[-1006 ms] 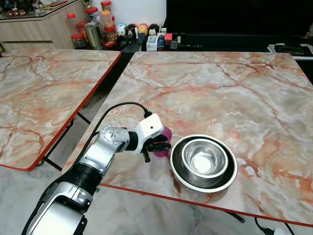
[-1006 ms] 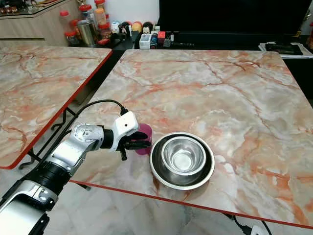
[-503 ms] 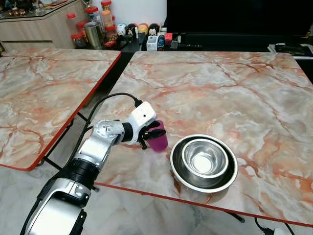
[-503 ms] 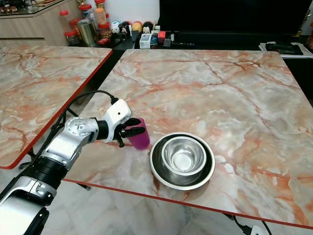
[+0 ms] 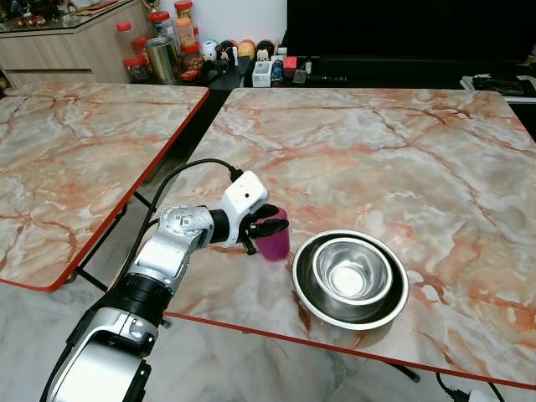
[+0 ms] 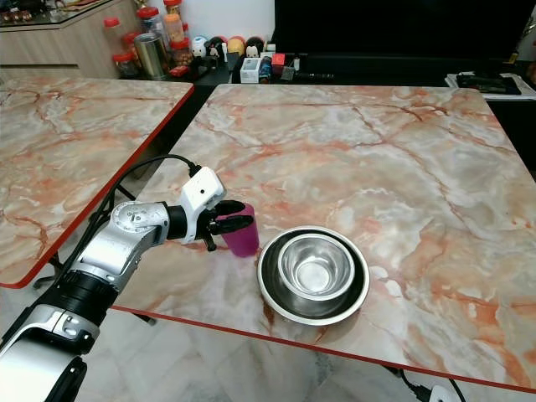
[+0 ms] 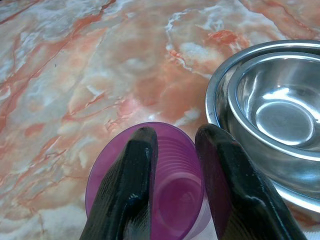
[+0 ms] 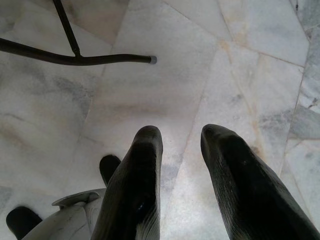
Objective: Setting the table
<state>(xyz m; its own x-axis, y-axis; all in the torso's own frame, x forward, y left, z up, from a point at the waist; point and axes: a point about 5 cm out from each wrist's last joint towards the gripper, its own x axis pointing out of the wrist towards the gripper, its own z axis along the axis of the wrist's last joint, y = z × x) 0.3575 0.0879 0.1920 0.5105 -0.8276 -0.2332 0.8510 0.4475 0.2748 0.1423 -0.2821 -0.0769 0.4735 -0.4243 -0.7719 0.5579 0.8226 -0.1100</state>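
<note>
A purple plastic cup is tilted near the front edge of the marble table, just left of two nested steel bowls. My left gripper reaches in from the left and is open at the cup's rim. In the left wrist view, one finger lies over the cup's opening and the other finger sits at its outer wall, with the bowls close beside. My right gripper hangs idle over the floor, its fingers apart.
A second marble table stands to the left across a narrow gap. Jars and small items line a counter at the back. The red table edge runs close in front of the bowls. A black cable loops from my left wrist.
My left gripper has moved a little left and back with the cup, away from the bowls, so more of the cup shows. Since half a second ago it has barely shifted.
</note>
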